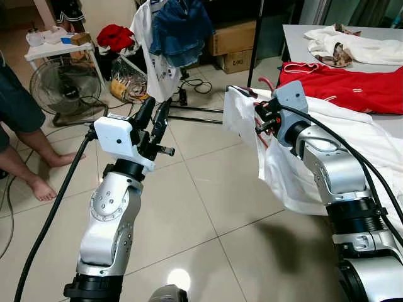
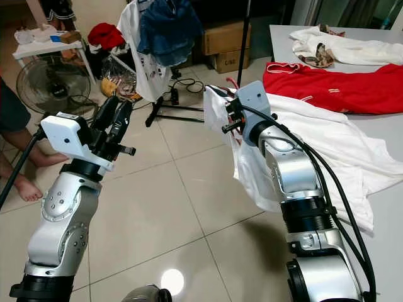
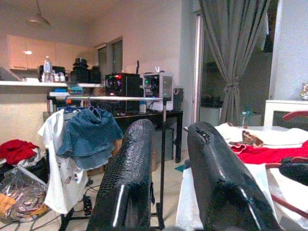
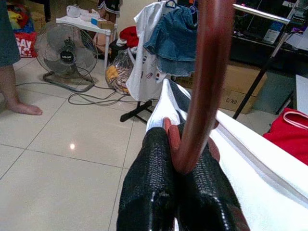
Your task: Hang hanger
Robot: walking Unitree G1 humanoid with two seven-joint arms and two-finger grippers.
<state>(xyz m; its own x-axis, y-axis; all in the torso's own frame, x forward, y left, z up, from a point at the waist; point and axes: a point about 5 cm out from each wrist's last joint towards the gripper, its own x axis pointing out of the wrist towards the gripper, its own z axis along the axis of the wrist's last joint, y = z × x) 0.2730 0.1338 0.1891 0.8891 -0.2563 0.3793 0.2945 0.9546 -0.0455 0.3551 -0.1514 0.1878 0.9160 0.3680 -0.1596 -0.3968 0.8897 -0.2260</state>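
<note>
Two grippers: right gripper (image 4: 175, 163) clamps one red hanger (image 4: 204, 86) carrying one white shirt (image 1: 277, 170); left gripper (image 1: 154, 116) spread, holding nothing

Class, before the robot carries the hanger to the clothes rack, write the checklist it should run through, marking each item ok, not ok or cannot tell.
1. Right gripper shut on the red hanger: ok.
2. White garment on the hanger: ok, it drapes below the gripper, though part lies on the table.
3. Left gripper free to help: ok, open and holding nothing.
4. Clothes rack in view ahead: ok.
5. Free space on the rail: cannot tell; a denim garment already hangs there.
6. Path across the floor: not ok, a person's foot and cables lie nearby.
</note>
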